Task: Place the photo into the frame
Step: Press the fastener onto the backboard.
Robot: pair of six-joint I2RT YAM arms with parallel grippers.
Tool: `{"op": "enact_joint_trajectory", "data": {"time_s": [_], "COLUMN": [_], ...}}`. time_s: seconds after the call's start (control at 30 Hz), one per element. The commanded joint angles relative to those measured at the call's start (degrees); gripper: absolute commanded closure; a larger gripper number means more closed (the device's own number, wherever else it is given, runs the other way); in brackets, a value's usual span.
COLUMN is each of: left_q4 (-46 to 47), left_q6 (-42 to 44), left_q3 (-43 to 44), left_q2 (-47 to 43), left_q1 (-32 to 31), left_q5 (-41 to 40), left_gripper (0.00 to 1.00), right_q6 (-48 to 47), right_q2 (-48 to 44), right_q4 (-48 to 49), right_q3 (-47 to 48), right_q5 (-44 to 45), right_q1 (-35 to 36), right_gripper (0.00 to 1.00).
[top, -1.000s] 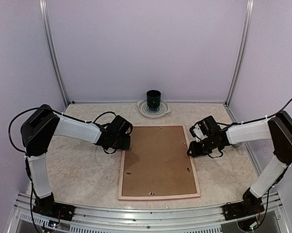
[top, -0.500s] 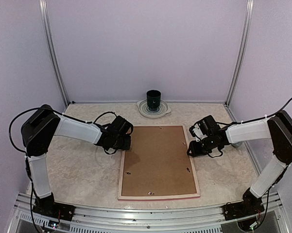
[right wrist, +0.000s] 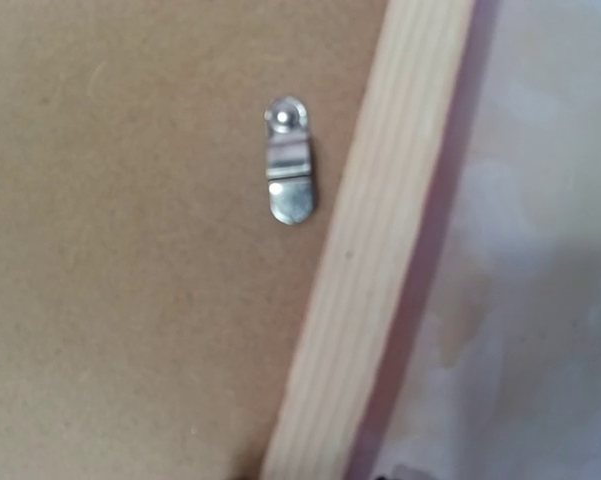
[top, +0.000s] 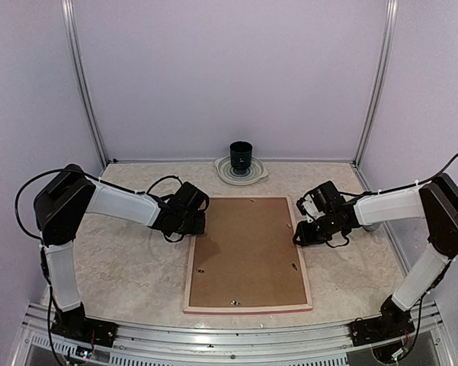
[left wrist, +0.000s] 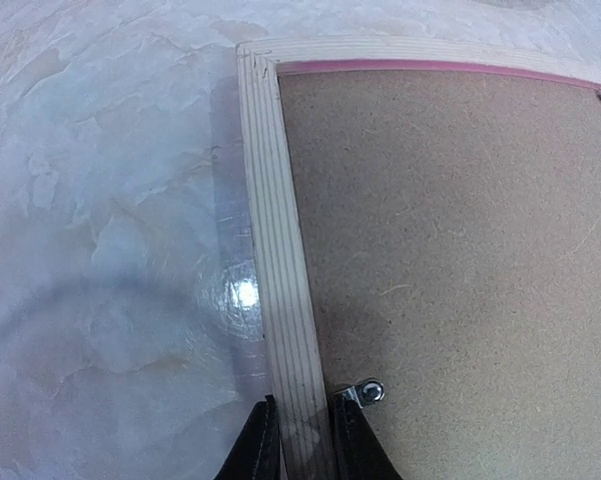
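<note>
While face-down, frame in left pincer.

Large rectangular picture frame, pale wood back with a thin pink edge, lies flat and back-up at table centre, toward 6 o'clock. Long sides run 12–6. Brown backing board fills the recess. Small metal turn clips sit near the rim.
</note>
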Motion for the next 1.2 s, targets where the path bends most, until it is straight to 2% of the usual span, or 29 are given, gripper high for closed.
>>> {"op": "enact_joint_trajectory", "data": {"time_s": [0.0, 0.33, 0.53, 0.7, 0.83, 1.17], "left_q4": [-1.9, -0.4, 1.7, 5.8, 11.6, 22.6], "left_q6": [0.2, -1.0, -1.4, -1.6, -1.5, 0.0], "left_q3": [-0.5, -3.4, -6.3, -10.7, -15.8, -22.4], "left_q2": [2.4, -1.6, -9.5, -15.3, -17.4, -16.1], "left_q1": [0.7, 1.0, 2.1, 3.8, 5.5, 7.1], "left_q5": [-1.3, 0.7, 1.2, 2.8, 8.2, 21.4], "left_gripper": [0.83, 0.77, 0.64, 0.51, 0.44, 0.36], "right_q6": [-0.8, -1.1, -1.1, -1.3, -1.5, -1.7], "right_q2": [0.6, -0.1, -0.9, -1.9, -2.2, -1.1], "right_q4": [-0.6, -1.3, -2.1, -3.2, -3.8, -5.4], "right_q3": [0.8, 0.8, 1.8, 2.9, 3.9, 8.2], "right_q5": [0.8, 1.2, 0.7, 0.8, 0.3, -0.5], "right_q1": [0.6, 0.6, 0.6, 0.5, 0.1, -1.4], "right_gripper": [0.68, 0.68, 0.66, 0.59, 0.51, 0.36]}}
